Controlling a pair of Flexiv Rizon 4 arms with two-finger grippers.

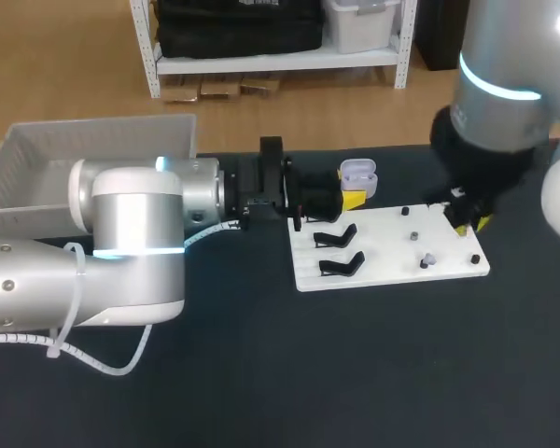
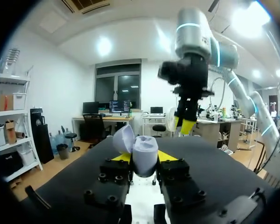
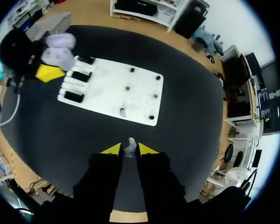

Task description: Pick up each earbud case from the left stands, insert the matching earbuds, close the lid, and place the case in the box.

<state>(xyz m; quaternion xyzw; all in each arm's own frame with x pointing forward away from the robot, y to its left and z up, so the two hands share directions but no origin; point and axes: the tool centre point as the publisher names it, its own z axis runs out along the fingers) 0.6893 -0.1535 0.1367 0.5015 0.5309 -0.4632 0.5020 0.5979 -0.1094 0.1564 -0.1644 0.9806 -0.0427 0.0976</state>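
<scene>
black matte tabletop (image 1: pixel 261 373) carries a white rectangular board (image 1: pixel 383 245) near its middle, with black clip-shaped stands (image 1: pixel 337 238) along the board's left edge and small dark pegs (image 1: pixel 414 236) scattered over its right half. a white plastic bin (image 1: pixel 93 140) sits at the far left corner, well apart from the board.

the left gripper (image 1: pixel 353 198) hangs just past the board's far left corner, its yellow-tipped fingers clamped from both sides on a pale lavender plastic earbud case (image 1: pixel 357 175). the case's lid (image 2: pixel 123 138) stands open and tilted back (the left wrist view shows the case body (image 2: pixel 145 157) upright between the two tips).

the right gripper (image 1: pixel 471 224) is over the board's right edge, pointing down. in the right wrist view its fingers are nearly together, pinching a small lavender-grey earbud (image 3: pixel 130 147) between the yellow tips. a second earbud (image 1: pixel 429 259) rests on the board near its front right corner, apart from both grippers. from the left wrist view the right gripper (image 2: pixel 187 125) hangs ahead of the case, above the table.
</scene>
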